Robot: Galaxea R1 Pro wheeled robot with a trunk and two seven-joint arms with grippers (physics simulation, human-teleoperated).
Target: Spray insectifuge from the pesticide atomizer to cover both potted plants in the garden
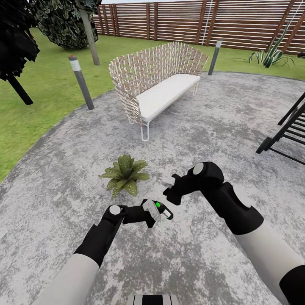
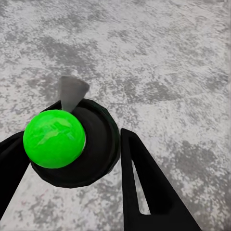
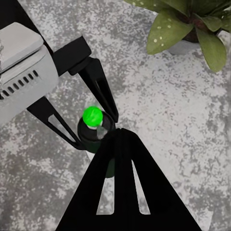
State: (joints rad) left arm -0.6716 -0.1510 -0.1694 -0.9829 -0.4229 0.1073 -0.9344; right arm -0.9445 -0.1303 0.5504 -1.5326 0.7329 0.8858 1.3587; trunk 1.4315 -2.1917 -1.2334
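On the grey round paving [image 1: 237,127], a potted plant [image 1: 125,173] sat just ahead of the left gripper [image 1: 163,211], which was clamped on the pesticide atomizer [image 1: 162,209]. The right gripper [image 1: 170,184] hovered near it, its jaw state unclear. Behind stood a wicker bench [image 1: 156,84], two bollard lights [image 1: 81,81], lawn [image 1: 38,101] and a slatted fence [image 1: 203,21].

Flat even daylight; shadows faint; edges perhaps warped.
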